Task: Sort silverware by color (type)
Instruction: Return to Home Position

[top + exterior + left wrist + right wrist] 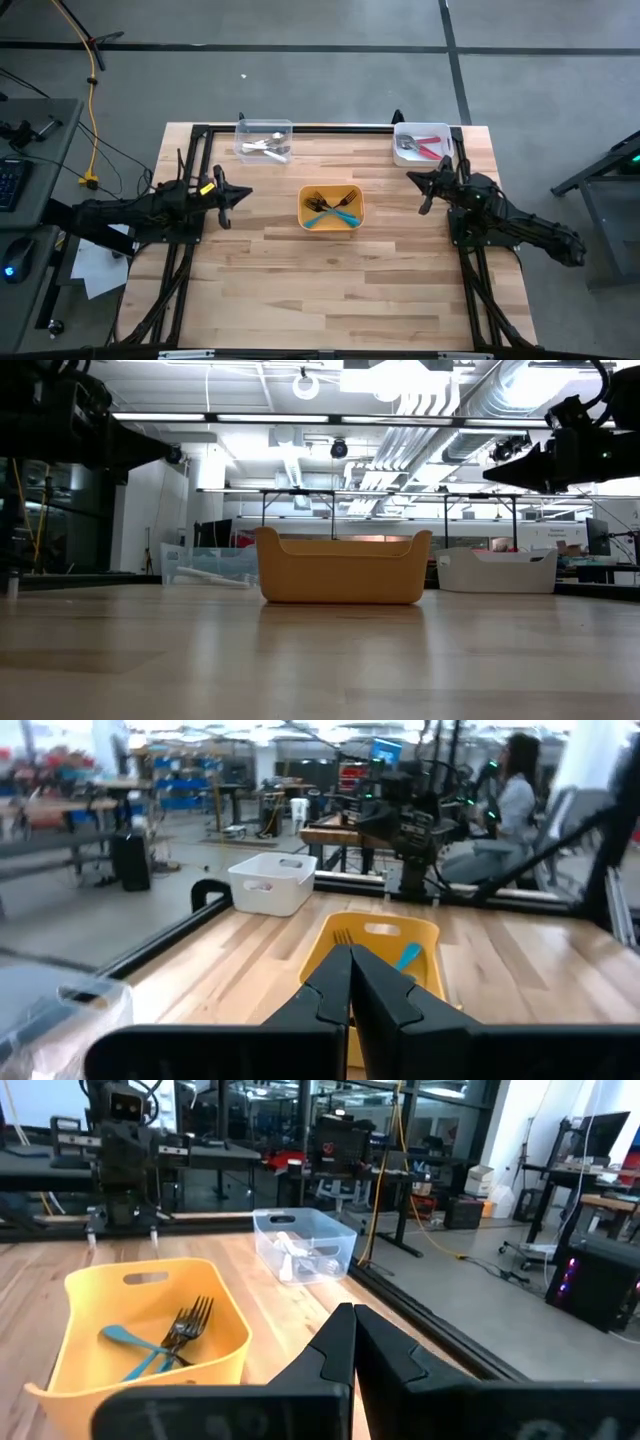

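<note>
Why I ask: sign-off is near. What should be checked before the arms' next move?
1. Left gripper shut, holding nothing: ok.
2. Right gripper shut, holding nothing: ok.
3. Table free of loose forks: none seen from above, ok.
4. White bin holds red spoons only: ok.
5. Yellow bin holds blue forks only: only blue handles show, ok.
6. Transparent bin holds white forks only: cannot tell, white and silver handles look alike.

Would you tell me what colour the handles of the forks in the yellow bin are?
The handles are teal-blue, clearest in the right wrist view.
</note>
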`<action>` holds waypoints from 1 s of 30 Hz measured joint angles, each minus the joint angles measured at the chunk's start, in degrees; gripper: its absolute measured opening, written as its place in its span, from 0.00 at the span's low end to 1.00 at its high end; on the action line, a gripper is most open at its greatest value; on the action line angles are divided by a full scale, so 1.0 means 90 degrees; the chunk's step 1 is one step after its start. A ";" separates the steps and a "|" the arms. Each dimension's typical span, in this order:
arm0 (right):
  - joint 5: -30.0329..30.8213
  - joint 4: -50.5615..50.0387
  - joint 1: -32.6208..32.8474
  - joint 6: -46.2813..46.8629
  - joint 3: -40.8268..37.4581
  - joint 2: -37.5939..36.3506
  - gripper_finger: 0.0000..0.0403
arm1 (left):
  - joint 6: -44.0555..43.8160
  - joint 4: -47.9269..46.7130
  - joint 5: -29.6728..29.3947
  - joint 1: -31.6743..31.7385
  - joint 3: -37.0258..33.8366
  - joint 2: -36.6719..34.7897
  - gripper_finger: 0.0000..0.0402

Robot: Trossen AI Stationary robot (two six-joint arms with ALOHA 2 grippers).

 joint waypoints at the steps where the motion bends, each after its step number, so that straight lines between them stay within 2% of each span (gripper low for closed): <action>1: 0.0005 0.0000 -0.0002 0.0010 0.0000 0.0043 0.00 | -0.0174 0.0004 -0.0093 0.0000 0.0000 0.0018 0.00; 5: -0.0022 -0.0004 0.0001 0.0235 0.0000 0.0268 0.00 | -0.0640 0.0073 -0.0358 0.0002 0.0000 0.0127 0.00; 14: -0.0027 -0.0005 0.0001 0.1192 0.0000 0.0420 0.00 | -0.0349 0.0058 -0.0355 0.0002 0.0000 0.0540 0.00; 30: -0.0028 -0.0005 0.0001 0.1155 -0.0002 0.0422 0.00 | -0.0349 0.0061 -0.0353 0.0002 0.0000 0.0564 0.00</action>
